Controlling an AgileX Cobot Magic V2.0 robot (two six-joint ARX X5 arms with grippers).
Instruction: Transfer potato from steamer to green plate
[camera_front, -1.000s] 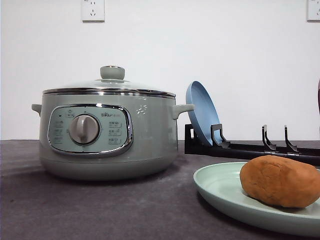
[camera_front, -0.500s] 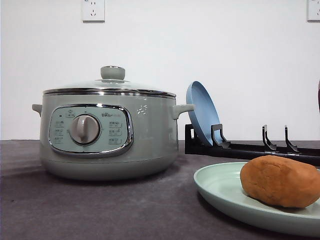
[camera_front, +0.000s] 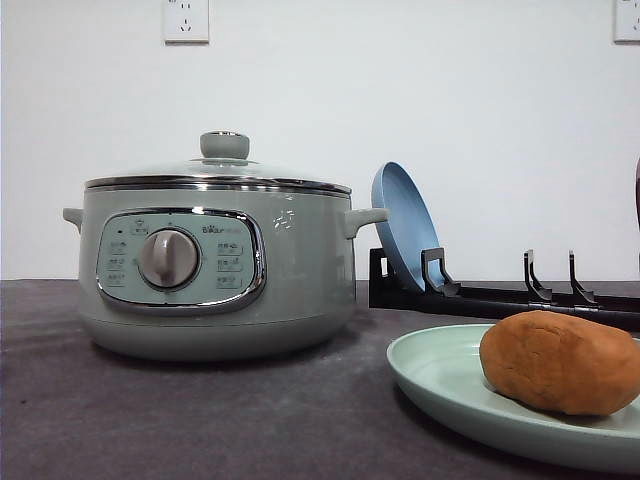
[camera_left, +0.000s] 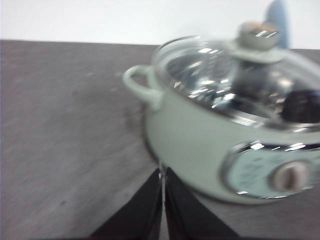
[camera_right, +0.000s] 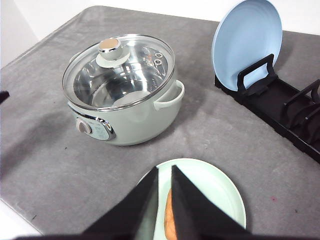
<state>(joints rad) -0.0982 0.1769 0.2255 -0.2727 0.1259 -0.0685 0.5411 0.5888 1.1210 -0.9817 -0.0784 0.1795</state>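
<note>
On the grey table (camera_front: 180, 420), at the right side of the front view, the potato (camera_front: 560, 362) is seen lying on the green plate (camera_front: 440, 375), with its orange-brown skin resting on the plate's inner surface. To the left of the plate the steamer (camera_front: 215, 265) is placed, close to it, and its glass lid (camera_front: 220, 172) with the green knob is set on top, closed. Behind the plate a black rack (camera_front: 500, 295) is found, and a blue plate (camera_front: 403, 225) is leaned upright in its first slot.

From the right wrist view, the right gripper (camera_right: 164, 182) is held above the green plate (camera_right: 220, 192), and its two dark fingers are brought almost together with only a thin gap between them; nothing is gripped. A small part of the potato (camera_right: 169, 222) is visible just beside the fingers. The steamer (camera_right: 122, 90) is seen further away, and its inside looks like bare metal through the lid.

From the left wrist view, the left gripper (camera_left: 163, 187) is held near the front wall of the steamer (camera_left: 210, 145), low over the table. Its fingers are pressed together and nothing is held between them. This picture is somewhat blurred.
</note>
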